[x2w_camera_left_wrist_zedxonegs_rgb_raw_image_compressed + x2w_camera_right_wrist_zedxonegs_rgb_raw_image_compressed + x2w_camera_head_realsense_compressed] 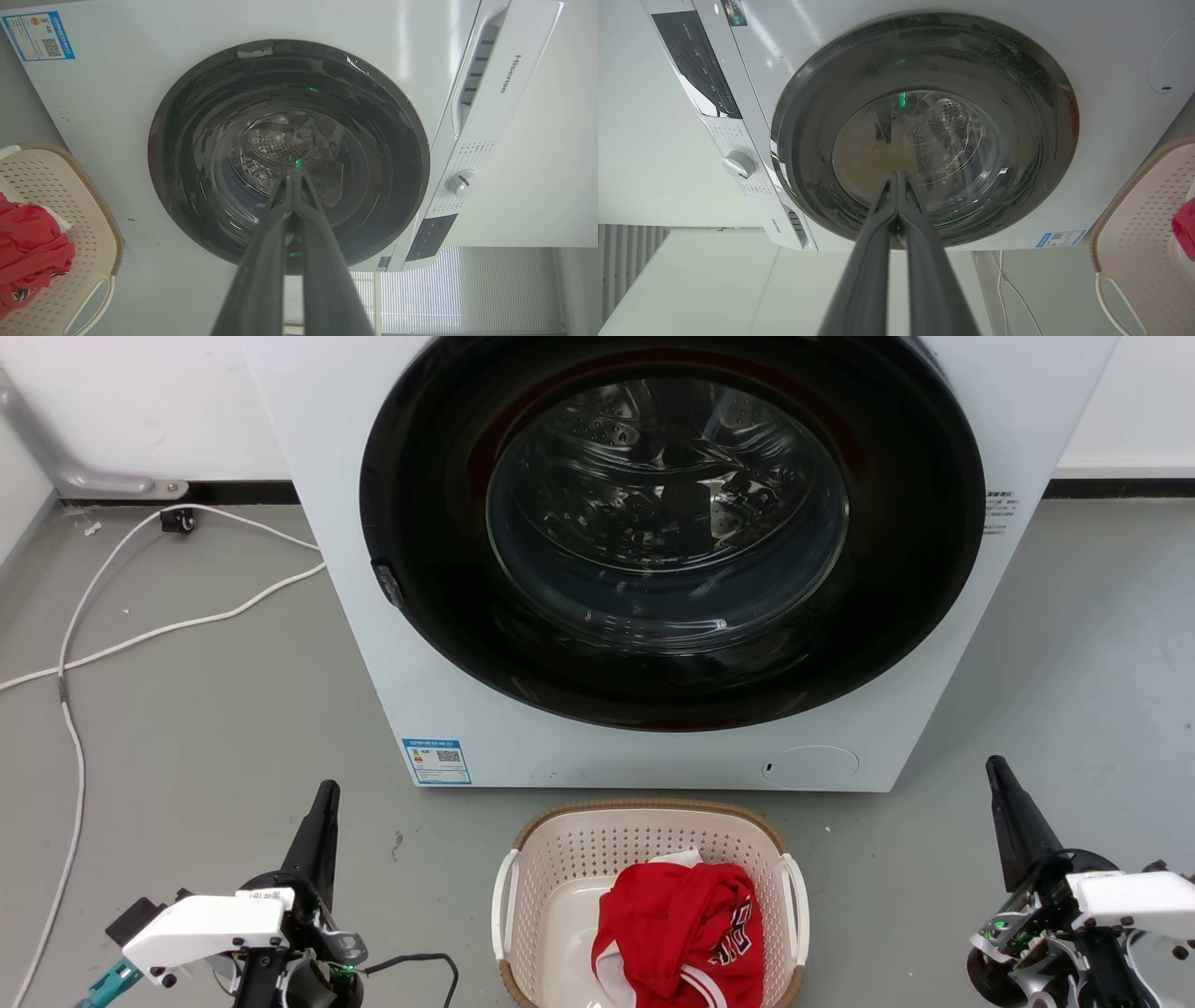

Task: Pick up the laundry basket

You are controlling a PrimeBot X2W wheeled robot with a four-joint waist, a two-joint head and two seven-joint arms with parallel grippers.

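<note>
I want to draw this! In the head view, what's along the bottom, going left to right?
Thin white cable → left gripper with long dark fingers → cream perforated plastic laundry basket with brown woven-look rim → right gripper, dark-fingered too.

Right pincer (897, 177) fingers pressed together, washing machine door (924, 56) beyond, laundry basket (1143, 224) at right edge

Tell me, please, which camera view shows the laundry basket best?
The head view: the laundry basket sits almost whole before the washing machine, both white handles and the red garment visible. The left wrist view catches one end with a handle; the right wrist view, a corner.
</note>
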